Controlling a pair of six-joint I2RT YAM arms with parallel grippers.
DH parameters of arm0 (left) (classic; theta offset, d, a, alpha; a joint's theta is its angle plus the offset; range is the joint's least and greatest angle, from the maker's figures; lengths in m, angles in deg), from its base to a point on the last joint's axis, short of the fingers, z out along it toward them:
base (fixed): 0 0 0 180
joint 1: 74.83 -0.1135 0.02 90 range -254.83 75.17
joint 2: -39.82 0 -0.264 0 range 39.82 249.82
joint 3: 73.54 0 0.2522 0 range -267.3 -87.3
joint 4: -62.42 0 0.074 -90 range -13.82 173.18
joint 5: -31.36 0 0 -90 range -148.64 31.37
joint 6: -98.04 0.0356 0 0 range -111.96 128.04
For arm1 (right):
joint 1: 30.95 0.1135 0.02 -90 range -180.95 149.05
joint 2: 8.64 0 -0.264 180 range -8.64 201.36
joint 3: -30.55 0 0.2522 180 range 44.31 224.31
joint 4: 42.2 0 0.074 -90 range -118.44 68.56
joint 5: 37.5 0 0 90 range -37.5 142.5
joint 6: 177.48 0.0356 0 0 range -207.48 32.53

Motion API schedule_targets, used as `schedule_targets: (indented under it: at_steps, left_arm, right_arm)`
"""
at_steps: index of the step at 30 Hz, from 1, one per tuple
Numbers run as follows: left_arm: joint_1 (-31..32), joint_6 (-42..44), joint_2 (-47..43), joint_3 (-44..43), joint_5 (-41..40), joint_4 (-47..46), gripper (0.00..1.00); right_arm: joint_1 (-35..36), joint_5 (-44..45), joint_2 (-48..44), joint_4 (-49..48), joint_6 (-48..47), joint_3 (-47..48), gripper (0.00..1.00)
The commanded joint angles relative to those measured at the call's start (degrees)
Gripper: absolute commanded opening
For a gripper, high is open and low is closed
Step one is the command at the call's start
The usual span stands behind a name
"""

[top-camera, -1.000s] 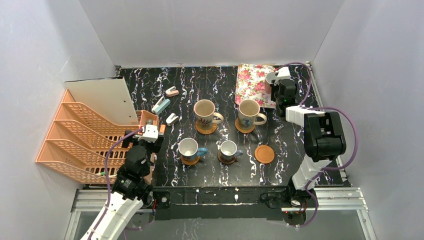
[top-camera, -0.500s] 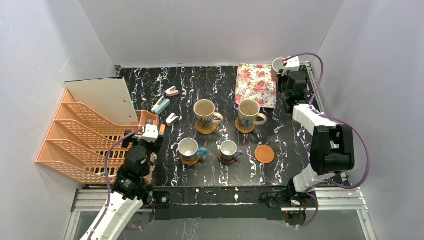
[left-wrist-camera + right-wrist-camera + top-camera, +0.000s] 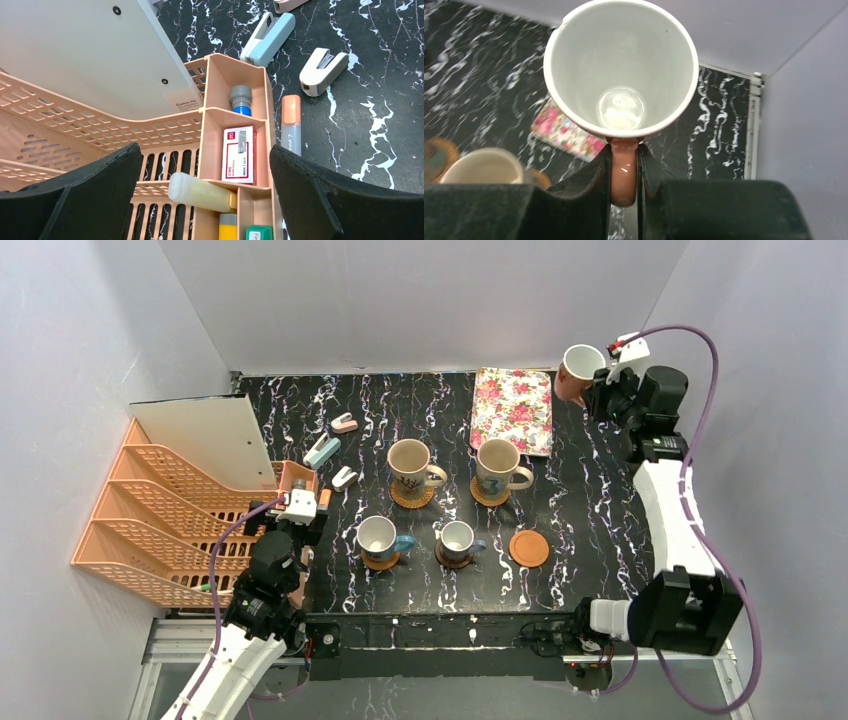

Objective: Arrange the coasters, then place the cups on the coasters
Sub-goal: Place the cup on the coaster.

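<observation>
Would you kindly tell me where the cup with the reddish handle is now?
The cup is in the top view's far right corner, raised beside the floral tray, handle pinched in the right gripper.

Five cups (image 3: 408, 462) (image 3: 495, 465) (image 3: 376, 535) (image 3: 457, 537) (image 3: 577, 368) are in view: two large beige ones and three smaller ones. There are five round coasters (image 3: 528, 548) (image 3: 411, 502) (image 3: 485, 499) (image 3: 380, 564) (image 3: 452, 562), three staplers (image 3: 343, 423) (image 3: 322, 451) (image 3: 344, 477), one floral tray (image 3: 512, 408) and one orange file rack (image 3: 160, 520).

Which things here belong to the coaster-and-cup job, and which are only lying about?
Job: four cups standing on coasters; one bare coaster; fifth cup, in right gripper.
Lying about: floral tray, staplers, orange rack.
</observation>
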Motion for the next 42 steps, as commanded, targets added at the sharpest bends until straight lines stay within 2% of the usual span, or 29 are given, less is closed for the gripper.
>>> schedule_targets:
  at_steps: [1, 12, 21, 27, 35, 42]
  left_arm:
    - [-0.27, -0.26, -0.85, 0.46, -0.18, -0.18, 0.98]
    - [-0.27, -0.26, -0.84, 0.46, -0.64, -0.18, 0.98]
    - [-0.27, -0.19, -1.12, 0.54, -0.44, -0.16, 0.98]
    - [-0.27, -0.28, -0.95, 0.54, -0.48, -0.18, 0.98]
    - [-0.27, -0.21, -1.02, 0.55, -0.57, -0.18, 0.98]
    - [-0.27, -0.25, -0.87, 0.63, -0.5, -0.23, 0.98]
  right_arm:
    - [-1.37, -13.54, -9.05, 9.52, -6.77, 0.2, 0.01]
    - [-2.38, -28.1, -24.26, 32.61, -18.24, -2.36, 0.01]
    - [-2.42, -31.81, -29.84, 40.62, -29.87, -10.97, 0.01]
    - [-2.38, -33.26, -32.41, 43.66, -39.33, -17.52, 0.01]
    - [-2.51, -35.74, -29.81, 45.3, -51.67, -24.54, 0.01]
    - [-3.47, -36.16, -30.29, 42.01, -55.0, -29.63, 0.01]
